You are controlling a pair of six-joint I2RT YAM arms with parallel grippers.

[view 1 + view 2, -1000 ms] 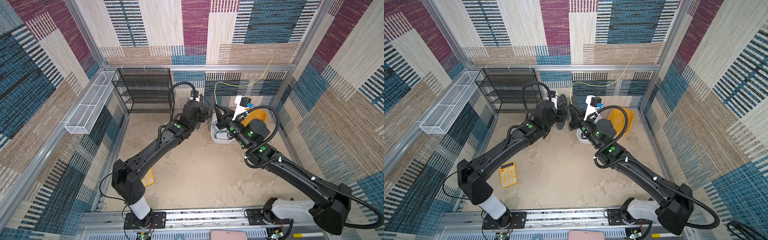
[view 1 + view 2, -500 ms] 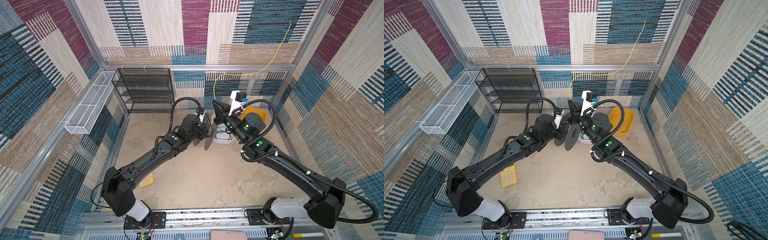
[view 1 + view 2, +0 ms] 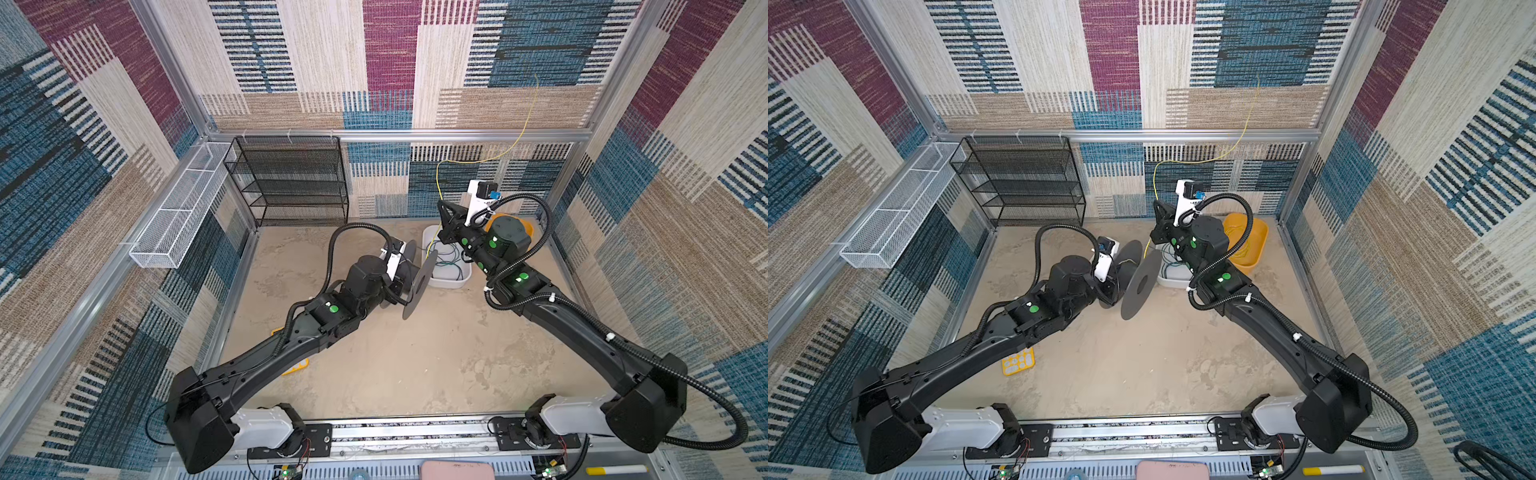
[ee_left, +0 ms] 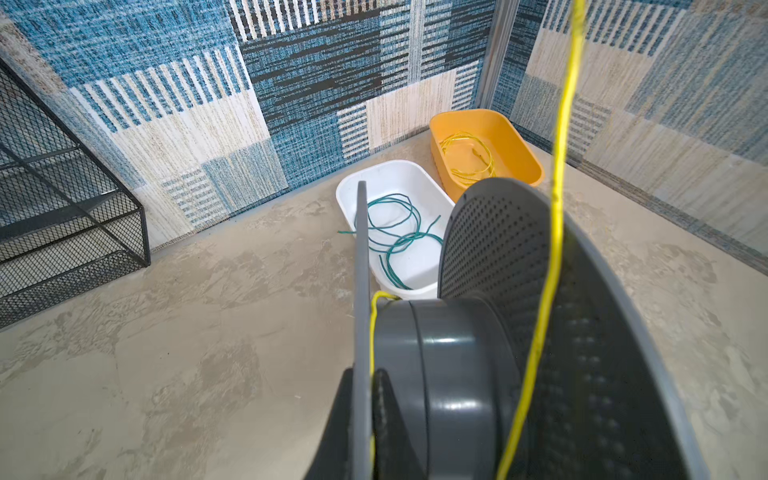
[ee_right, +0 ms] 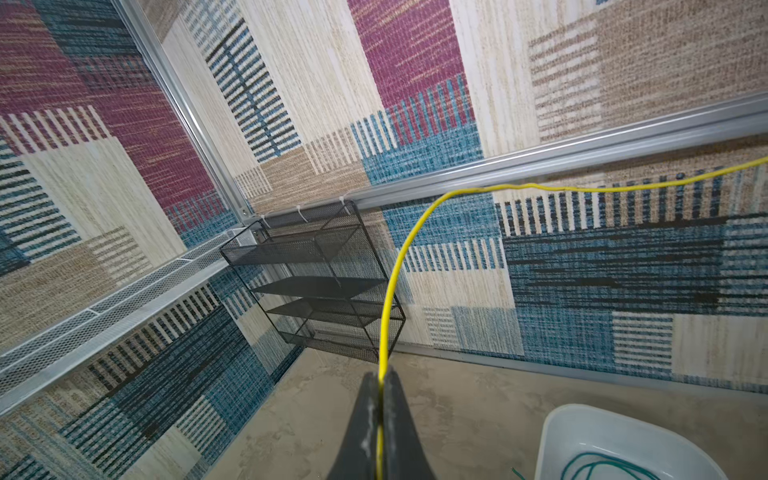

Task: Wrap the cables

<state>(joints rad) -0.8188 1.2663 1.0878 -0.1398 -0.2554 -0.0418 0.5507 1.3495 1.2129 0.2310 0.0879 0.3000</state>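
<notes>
Drawn back toward six o'clock, the grey spool (image 4: 457, 374) hangs by its flange in our clamped left gripper (image 4: 363, 386). Beyond, the green cable (image 4: 417, 235) lies in the white bin (image 4: 347, 193). At one o'clock our right gripper (image 5: 379, 380) pinches the yellow cable (image 5: 392, 286): light, springy, tail arcing up the back wall (image 3: 582, 108); we'd regrip nearer the hub.

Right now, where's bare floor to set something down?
Bare: the wide floor between the left arm and right arm up to the base rail, and the strip before the black shelf. Crowded: the far right corner, with spool, white tub and orange tub.
</notes>
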